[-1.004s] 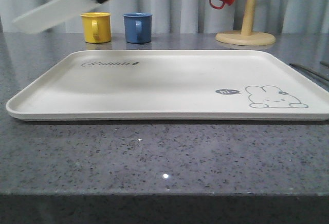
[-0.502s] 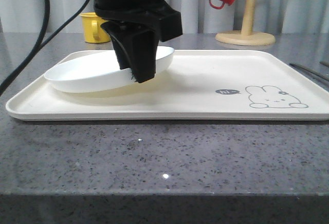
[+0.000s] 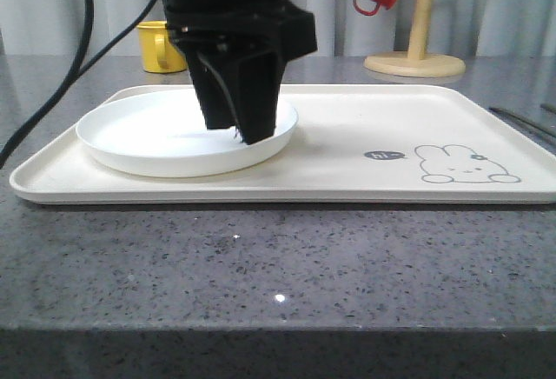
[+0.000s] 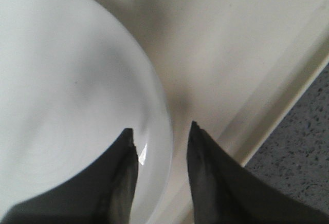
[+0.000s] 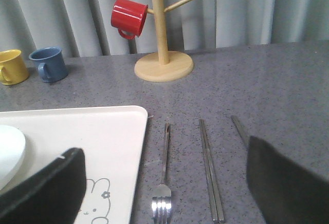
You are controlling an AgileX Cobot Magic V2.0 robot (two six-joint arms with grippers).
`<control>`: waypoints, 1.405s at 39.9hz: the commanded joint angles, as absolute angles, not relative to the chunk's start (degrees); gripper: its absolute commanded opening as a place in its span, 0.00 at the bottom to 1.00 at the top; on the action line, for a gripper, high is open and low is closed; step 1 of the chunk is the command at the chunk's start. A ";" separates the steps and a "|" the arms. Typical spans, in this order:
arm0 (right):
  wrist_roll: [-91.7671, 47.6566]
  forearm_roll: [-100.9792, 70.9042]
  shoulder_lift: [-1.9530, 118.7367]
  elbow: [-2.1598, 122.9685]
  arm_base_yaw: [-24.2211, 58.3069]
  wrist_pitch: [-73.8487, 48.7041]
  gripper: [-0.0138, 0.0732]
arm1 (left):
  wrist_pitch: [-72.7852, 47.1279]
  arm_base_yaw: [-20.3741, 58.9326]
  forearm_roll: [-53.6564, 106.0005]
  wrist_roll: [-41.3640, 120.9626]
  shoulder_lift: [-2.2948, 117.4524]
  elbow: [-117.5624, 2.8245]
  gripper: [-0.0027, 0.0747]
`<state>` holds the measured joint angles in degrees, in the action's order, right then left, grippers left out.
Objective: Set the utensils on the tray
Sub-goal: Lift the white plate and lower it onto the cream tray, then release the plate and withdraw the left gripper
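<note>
The cream tray point(image 3: 365, 131) with the rabbit drawing lies across the middle of the table. A round white plate point(image 3: 148, 140) rests flat on its left part. My left gripper point(image 3: 240, 134) stands over the plate's right rim, open, its jaws on either side of the rim point(image 4: 163, 131) with a gap showing. To the right of the tray point(image 5: 103, 131) the utensils lie side by side on the table: a fork point(image 5: 164, 175), a pair of chopsticks point(image 5: 209, 172) and a spoon handle point(image 5: 238, 126), partly hidden by a finger. My right gripper point(image 5: 162, 149) hangs wide open above them.
A wooden mug tree point(image 5: 163, 64) with a red mug point(image 5: 128, 16) stands at the back right. A blue mug point(image 5: 49, 63) and a yellow mug point(image 5: 13, 66) stand behind the tray. The left arm's black cable point(image 3: 61, 75) hangs at the left.
My left gripper brought the white plate down from the upper left, tilted half a second ago, and it now lies flat on the tray. The jaws have parted from the rim.
</note>
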<state>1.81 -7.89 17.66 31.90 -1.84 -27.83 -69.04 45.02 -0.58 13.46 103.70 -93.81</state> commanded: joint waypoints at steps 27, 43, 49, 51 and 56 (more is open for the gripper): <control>1.42 -8.12 18.74 33.93 -2.14 -23.32 0.91 | -70.96 19.81 -4.16 9.54 81.11 -88.90 0.01; 1.42 -8.12 18.74 33.93 -2.14 -23.32 0.91 | -41.57 6.30 0.64 9.54 52.47 -56.27 0.01; 1.42 -8.12 18.74 33.93 -2.14 -23.32 0.91 | -33.40 6.30 0.64 9.54 41.71 -45.74 0.01; 1.42 -8.12 18.74 33.93 -2.14 -23.32 0.91 | -31.41 6.30 0.64 9.54 37.78 -42.57 0.01; 1.42 -8.12 18.74 33.93 -2.14 -23.32 0.91 | -27.57 6.30 0.64 9.54 26.78 -34.73 0.01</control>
